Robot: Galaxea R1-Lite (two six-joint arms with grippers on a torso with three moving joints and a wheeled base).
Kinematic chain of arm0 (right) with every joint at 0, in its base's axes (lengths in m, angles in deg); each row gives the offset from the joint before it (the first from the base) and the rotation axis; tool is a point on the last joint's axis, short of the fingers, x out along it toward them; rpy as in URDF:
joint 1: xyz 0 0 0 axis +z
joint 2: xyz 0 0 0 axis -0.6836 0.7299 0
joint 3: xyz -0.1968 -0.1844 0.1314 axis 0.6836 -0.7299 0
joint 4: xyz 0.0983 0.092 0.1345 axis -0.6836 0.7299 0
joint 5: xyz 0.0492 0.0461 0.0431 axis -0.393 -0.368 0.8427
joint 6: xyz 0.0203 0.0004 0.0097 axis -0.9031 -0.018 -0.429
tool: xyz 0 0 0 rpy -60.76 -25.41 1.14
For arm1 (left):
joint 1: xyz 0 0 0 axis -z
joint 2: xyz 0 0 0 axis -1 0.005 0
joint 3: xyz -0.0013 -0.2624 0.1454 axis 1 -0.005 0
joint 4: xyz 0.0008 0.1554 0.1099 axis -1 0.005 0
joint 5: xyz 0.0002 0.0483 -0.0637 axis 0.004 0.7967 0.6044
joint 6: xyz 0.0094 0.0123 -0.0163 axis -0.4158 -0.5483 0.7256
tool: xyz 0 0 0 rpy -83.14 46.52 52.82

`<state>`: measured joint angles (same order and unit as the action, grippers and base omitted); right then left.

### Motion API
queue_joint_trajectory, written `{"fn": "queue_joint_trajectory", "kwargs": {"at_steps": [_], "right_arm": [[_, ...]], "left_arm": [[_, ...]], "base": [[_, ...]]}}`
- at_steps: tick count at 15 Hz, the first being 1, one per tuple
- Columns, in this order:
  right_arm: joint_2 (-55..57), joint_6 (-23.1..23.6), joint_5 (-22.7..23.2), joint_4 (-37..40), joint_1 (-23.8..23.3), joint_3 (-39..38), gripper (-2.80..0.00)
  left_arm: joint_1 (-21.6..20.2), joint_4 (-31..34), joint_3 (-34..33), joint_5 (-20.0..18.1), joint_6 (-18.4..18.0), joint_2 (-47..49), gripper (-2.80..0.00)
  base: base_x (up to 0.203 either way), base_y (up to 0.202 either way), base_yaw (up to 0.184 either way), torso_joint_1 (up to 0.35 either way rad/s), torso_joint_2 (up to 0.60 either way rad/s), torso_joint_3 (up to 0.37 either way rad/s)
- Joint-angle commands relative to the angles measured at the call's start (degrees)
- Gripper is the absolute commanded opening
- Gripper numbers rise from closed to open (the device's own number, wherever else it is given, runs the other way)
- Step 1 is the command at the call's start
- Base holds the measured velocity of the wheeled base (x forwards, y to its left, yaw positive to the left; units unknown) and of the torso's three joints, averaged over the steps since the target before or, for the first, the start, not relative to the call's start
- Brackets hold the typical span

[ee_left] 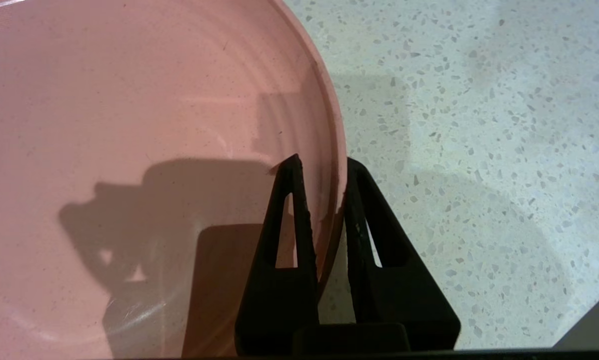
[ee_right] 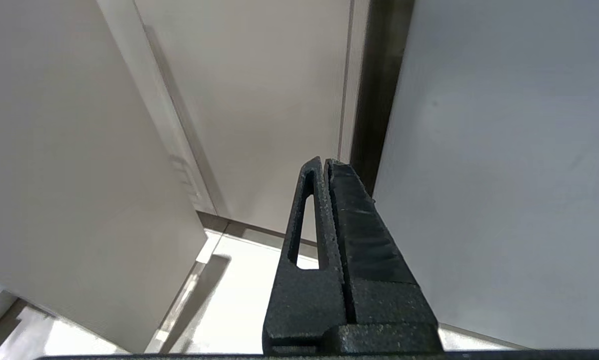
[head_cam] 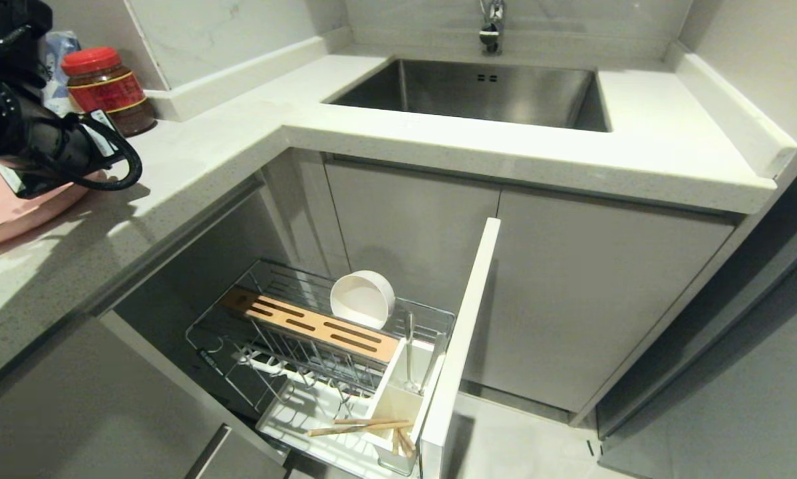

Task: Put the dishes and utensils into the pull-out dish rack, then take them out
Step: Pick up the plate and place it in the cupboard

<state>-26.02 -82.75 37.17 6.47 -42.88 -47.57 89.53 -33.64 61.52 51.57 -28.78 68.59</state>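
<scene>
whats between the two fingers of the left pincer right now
The rim of the pink plate. In the left wrist view the left pincer has one finger inside the plate and the other outside, over the speckled countertop.

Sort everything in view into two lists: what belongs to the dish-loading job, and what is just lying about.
Job:
- flat round pale-pink plate on the counter, rim pinched by the left gripper
- cream-white round bowl, in the rack
- light wooden chopsticks
- slim metal cutlery
- chrome wire pull-out dish rack

Lying about:
- red-lidded sauce jar
- steel sink
- tap
</scene>
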Motion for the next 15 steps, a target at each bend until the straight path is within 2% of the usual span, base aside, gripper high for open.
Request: {"fn": "queue_joint_trajectory", "kwargs": {"at_steps": [1, 5, 8, 10, 12, 15], "right_arm": [[0.0, 0.0, 0.0, -0.1, 0.0, -1.5, -2.8], [0.0, 0.0, 0.0, -0.1, 0.0, -1.5, -2.8], [0.0, 0.0, 0.0, -0.1, 0.0, -1.5, -2.8], [0.0, 0.0, 0.0, -0.1, 0.0, -1.5, -2.8], [0.0, 0.0, 0.0, -0.1, 0.0, -1.5, -2.8], [0.0, 0.0, 0.0, -0.1, 0.0, -1.5, -2.8]], "left_arm": [[0.1, 0.0, 0.1, 0.2, 0.2, -0.8, -2.8], [0.1, -1.4, 3.0, 1.0, 0.7, -5.1, -2.8], [0.3, -3.8, 3.7, 5.0, 0.6, -8.1, -2.8], [2.2, -8.3, 3.5, 5.0, 0.8, -9.6, -2.8], [6.7, -10.6, 3.4, 6.2, 1.8, -11.1, -2.8], [16.8, -12.1, 3.4, 8.4, 4.5, -14.0, -2.8]], "base": [[0.0, 0.0, 0.0, 0.0, 0.0, 0.0], [0.0, 0.0, 0.0, 0.0, 0.0, 0.0], [0.0, 0.0, 0.0, 0.0, 0.0, 0.0], [0.0, 0.0, 0.0, 0.0, 0.0, 0.0], [0.0, 0.0, 0.0, 0.0, 0.0, 0.0], [0.0, 0.0, 0.0, 0.0, 0.0, 0.0]]}}
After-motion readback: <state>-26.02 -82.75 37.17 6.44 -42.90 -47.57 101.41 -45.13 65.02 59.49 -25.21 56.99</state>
